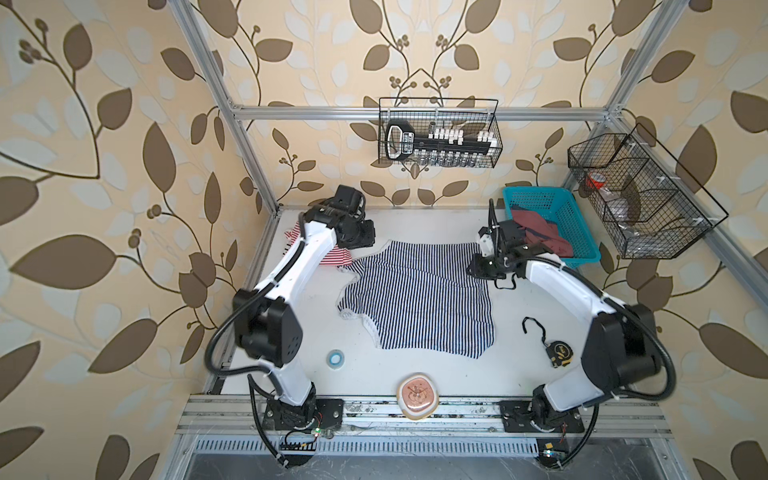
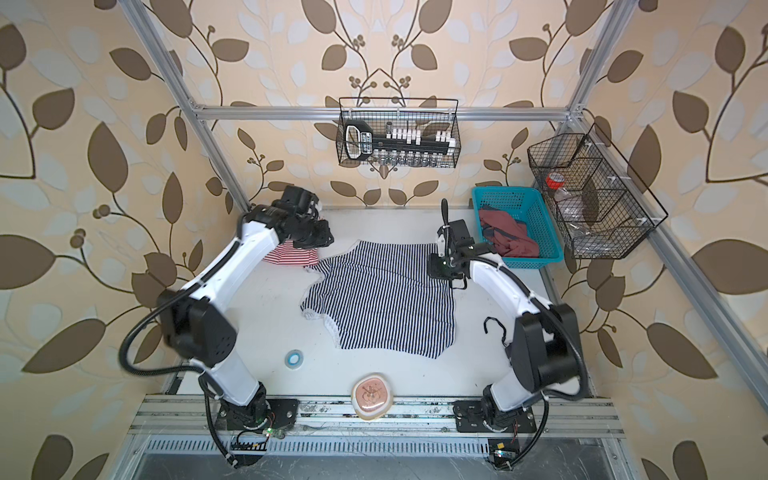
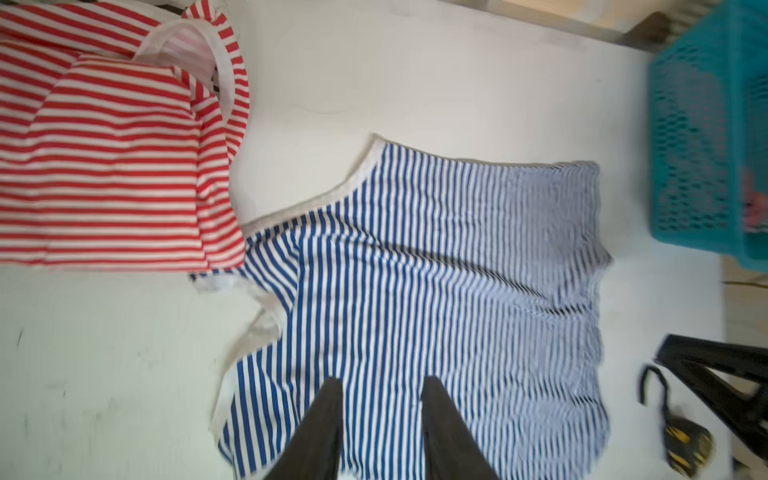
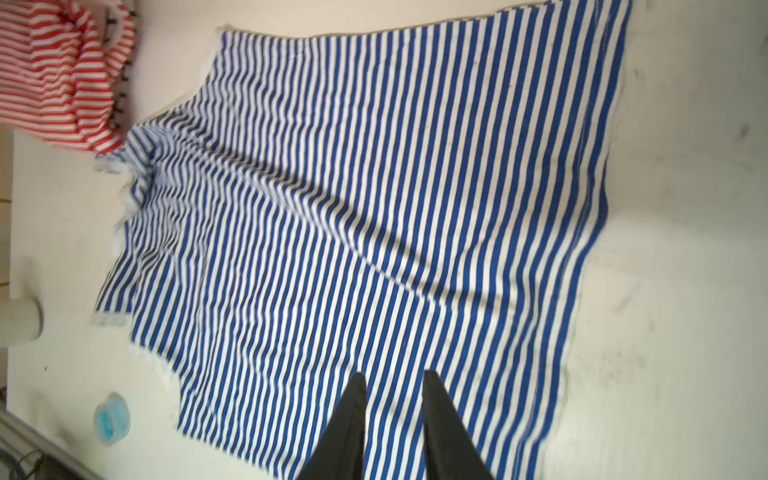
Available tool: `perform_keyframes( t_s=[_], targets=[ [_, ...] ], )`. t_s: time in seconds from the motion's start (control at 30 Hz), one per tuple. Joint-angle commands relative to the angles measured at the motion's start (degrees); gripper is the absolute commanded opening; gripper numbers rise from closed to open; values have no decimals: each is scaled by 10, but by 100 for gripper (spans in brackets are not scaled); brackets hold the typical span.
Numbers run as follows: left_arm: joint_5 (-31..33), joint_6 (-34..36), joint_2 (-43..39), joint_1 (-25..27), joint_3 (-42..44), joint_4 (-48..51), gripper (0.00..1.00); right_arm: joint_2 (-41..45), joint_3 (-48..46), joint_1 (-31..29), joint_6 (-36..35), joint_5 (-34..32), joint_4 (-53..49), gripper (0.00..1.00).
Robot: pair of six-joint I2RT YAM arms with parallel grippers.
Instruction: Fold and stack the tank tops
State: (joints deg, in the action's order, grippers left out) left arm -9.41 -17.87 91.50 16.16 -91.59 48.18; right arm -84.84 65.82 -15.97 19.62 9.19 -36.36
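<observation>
Holds nothing: left gripper narrowly parted, right gripper narrower (both empty). Faces navy top spread flat, red top bunched, touching its strap.

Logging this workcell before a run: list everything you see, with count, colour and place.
Navy-striped knit tank top: one, navy and white, flat mid-table.
Red-striped knit tank top: one, red and white, bunched far left.
Plastic mesh basket: one, teal, far right, holding dark red clothes.
Tape roll: one, blue, near left.
Tape measure: one, black and yellow, near right.
Rounded dish: one, beige, near edge.
Back wire basket: one, black, back rail.
Side wire basket: one, black, right rail.
Left hand: one, black, open, far left.
Right hand: one, black, open, far right.
</observation>
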Motion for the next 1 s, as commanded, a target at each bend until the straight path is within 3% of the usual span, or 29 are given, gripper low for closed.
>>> perform_keyframes(
  t_s=[0.0,0.17,0.33,0.6,0.97],
  targets=[
    [-40,-18,-83,7,114,13,37,58,-83,-39,31,-57,-75,28],
    [-48,-33,-168,36,252,57,38,151,-165,-143,112,-113,-121,30],
    [-39,-53,-184,102,316,61,38,193,-202,-197,185,-150,-172,26],
    [-55,-98,-148,157,408,-5,39,251,-280,-203,244,-123,-164,26],
    [-75,-111,-111,168,444,-57,42,229,-352,-203,264,-66,-40,39]
  ],
)
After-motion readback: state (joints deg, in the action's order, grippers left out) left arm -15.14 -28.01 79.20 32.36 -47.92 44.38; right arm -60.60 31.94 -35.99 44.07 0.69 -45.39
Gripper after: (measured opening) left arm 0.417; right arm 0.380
